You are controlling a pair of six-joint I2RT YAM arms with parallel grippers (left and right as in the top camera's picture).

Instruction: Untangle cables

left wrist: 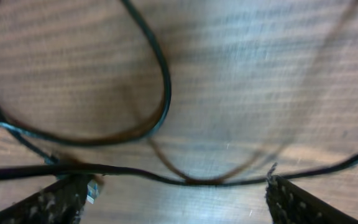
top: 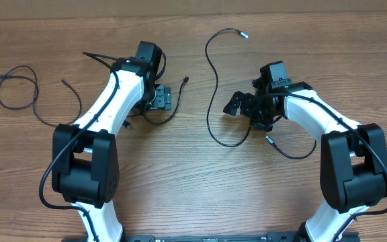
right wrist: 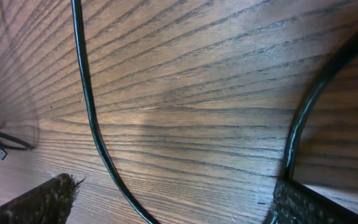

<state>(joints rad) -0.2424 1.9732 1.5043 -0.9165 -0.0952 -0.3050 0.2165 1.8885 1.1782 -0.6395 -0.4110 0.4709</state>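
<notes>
With left hand [top: 160, 99] and right hand [top: 237, 104] both wide open, empty, over cables [right wrist: 84, 78] strewn from the desk's [top: 193, 195] middle toward its left edge, pinch these, likely light, limp, slippery, near a plug tip [top: 242, 32].

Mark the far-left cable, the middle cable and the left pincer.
far-left cable [top: 35, 85]: overhead, right side of its loop.
middle cable [top: 244, 33]: overhead, silvery plug tip.
left pincer [left wrist: 179, 200]: left wrist, midway between fingertips.

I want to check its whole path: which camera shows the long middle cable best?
Overhead: the long cable shows whole, plug tip to bottom loop. Right wrist likely catches one short stretch; left wrist seemingly none.
</notes>
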